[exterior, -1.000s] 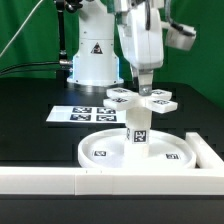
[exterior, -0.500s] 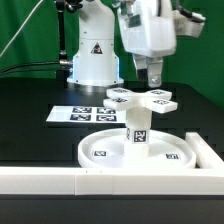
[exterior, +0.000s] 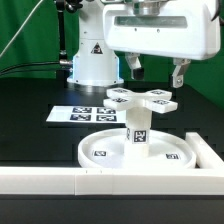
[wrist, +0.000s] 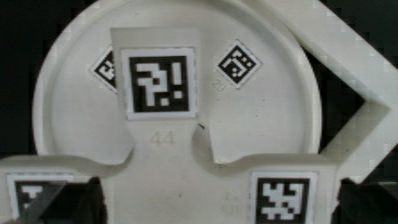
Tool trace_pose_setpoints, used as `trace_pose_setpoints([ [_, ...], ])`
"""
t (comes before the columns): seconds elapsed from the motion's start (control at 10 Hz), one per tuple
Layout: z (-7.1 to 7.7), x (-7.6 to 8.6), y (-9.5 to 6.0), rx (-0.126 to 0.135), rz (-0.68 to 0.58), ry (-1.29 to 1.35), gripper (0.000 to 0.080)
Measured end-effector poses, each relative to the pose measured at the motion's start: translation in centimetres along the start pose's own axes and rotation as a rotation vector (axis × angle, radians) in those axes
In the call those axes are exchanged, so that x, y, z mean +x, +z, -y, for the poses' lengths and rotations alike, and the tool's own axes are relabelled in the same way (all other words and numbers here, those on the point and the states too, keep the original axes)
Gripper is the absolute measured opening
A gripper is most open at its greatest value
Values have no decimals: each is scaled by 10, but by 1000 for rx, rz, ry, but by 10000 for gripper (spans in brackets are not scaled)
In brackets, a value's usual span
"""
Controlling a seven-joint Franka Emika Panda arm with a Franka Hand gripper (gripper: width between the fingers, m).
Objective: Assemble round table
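The large round rimmed disc (exterior: 170, 146) lies on the table near the front wall. The short post (exterior: 137, 130) stands upright at its middle. The cross-shaped piece (exterior: 141, 98) rests on top of the post, its tagged arms spread level. My gripper (exterior: 156, 76) hangs just above the cross-shaped piece, open wide and empty, one finger (exterior: 134, 68) to each side. In the wrist view the cross-shaped piece (wrist: 169, 165) fills the near part, with the disc (wrist: 267, 110) behind it. My fingers show there as dark tips at the bottom corners.
The marker board (exterior: 84, 114) lies flat behind the disc towards the exterior view's left. The long white border wall (exterior: 60, 181) runs along the front and turns up the exterior view's right side (exterior: 207, 150). The arm's white base (exterior: 92, 60) stands at the back.
My gripper has risen off the cross-shaped piece, turned about an eighth of a turn and spread its fingers wide. The cross-shaped piece stays on the post.
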State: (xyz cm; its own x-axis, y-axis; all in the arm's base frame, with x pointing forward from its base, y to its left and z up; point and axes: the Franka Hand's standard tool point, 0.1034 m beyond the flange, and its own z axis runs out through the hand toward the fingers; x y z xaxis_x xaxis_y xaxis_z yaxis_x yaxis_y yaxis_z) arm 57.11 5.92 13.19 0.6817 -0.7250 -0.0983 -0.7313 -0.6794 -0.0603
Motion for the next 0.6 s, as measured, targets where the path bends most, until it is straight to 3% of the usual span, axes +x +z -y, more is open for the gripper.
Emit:
trace_pose_setpoints([
  [0.3,-1,1,1,-7,-4,-228,649],
  [0.4,-4,3,3,-37,-20,-410,649],
  [0.6,-3,3,3,-63,-29,-630,649],
])
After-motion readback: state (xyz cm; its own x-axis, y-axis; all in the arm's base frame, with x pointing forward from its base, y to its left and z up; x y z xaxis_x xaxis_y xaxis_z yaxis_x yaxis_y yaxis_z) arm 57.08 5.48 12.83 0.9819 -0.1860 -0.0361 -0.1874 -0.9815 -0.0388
